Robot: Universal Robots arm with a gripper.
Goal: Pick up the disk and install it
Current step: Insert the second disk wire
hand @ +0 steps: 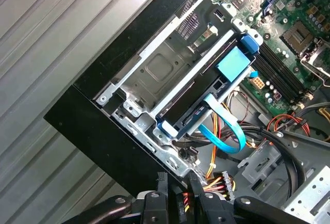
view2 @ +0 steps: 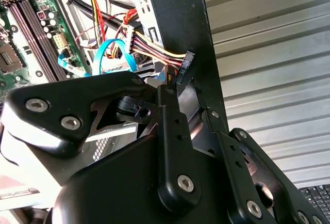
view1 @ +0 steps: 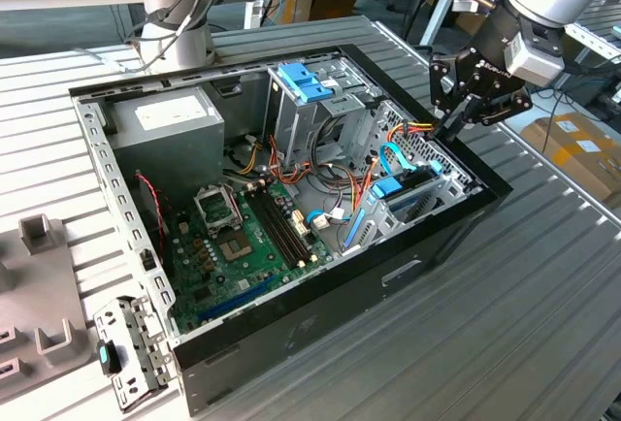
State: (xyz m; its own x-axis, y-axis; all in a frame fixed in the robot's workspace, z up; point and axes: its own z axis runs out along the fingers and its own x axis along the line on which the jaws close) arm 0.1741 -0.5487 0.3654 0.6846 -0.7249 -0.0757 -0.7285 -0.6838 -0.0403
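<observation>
- A grey moulded fixture (view1: 29, 237) lies on the ribbed metal bench (view1: 524, 324) at the exterior view's left. Near it, a loose metal bracket (view1: 131, 348) with a teal clip rests by the case's corner.
- An open black computer case (view1: 320, 290) lies on its side mid-bench. Its grey power supply (view1: 170, 115) sits beside the green motherboard (view1: 233, 246).
- Further along stands the tall grey bay (view1: 320, 115), topped by a blue plastic clip (view1: 306, 81).
- The disk (view1: 388, 190) sits on edge inside the low metal drive cage (view1: 441, 183) at the case's front wall. Its blue rails lie between the cage walls, and a blue tab faces the motherboard. In the first wrist view the disk (hand: 233, 63) runs the length of the cage (hand: 165, 69).
- A thin curved blue cable (view1: 393, 159) loops up from the disk's end; it shows in both wrist views (hand: 229, 131) (view2: 111, 48).
- The hand (view1: 452, 130) hangs over the case's edge at the exterior view's right, just past the cage and apart from the disk.
- Its fingers (hand: 161, 203) are drawn close together, with a narrow gap between them. They appear to pinch a black power connector (view2: 184, 63) trailing yellow, red and orange wires (view1: 417, 128). The hand shows in both wrist views (hand: 179, 185) (view2: 188, 100).
- A cardboard box (view1: 572, 140) sits beyond the bench at far right.
</observation>
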